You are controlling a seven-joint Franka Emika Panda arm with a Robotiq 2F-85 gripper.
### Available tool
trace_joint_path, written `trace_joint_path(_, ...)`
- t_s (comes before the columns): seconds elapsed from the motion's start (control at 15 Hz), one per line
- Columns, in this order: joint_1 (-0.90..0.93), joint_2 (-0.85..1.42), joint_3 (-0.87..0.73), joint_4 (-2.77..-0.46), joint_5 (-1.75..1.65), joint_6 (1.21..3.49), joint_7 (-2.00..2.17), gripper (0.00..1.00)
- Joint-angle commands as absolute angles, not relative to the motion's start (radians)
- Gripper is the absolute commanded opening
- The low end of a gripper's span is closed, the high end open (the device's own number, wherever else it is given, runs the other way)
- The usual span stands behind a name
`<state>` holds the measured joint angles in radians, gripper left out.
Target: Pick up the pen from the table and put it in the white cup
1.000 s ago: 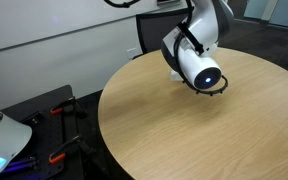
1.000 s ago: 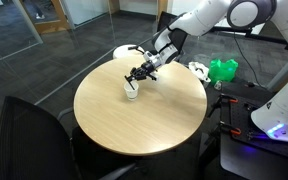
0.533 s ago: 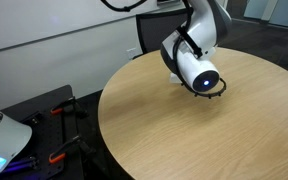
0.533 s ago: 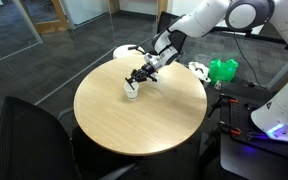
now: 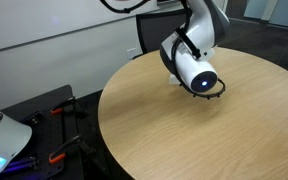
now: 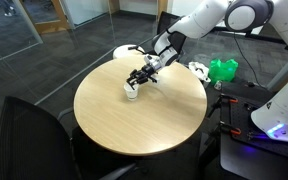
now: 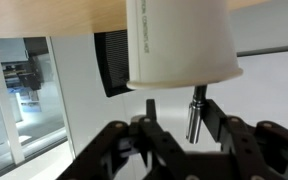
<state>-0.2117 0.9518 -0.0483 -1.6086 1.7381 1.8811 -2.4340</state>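
The wrist view is upside down. The white cup stands on the tan round table, mouth toward my gripper. The silver pen stands upright with one end in the cup's mouth. It lies against one finger, and a clear gap separates it from the other finger. The jaws stand apart. In an exterior view my gripper hangs just above the cup near the table's middle. In an exterior view the wrist hides the cup and pen.
A black chair stands at the table's near side. A green object lies on the floor beyond the arm's stand. My white base stands close by. A dark chair stands behind the table.
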Motion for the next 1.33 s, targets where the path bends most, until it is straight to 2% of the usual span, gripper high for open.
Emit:
trace_joint_path(0.0,-0.189,0.943,-0.064,-1.608,1.777,1.901,-2.466,0.85)
trace_joint_path(0.13,-0.187,0.941,-0.064,-1.606,1.786,1.901,-2.467,0.99)
trace_joint_path(0.2,-0.187,0.939,-0.064,-1.607,1.788,1.901,-2.469,1.0)
trace_joint_path(1.27,-0.178,0.757,-0.067,-1.698,1.831,1.885,-2.52,1.0)
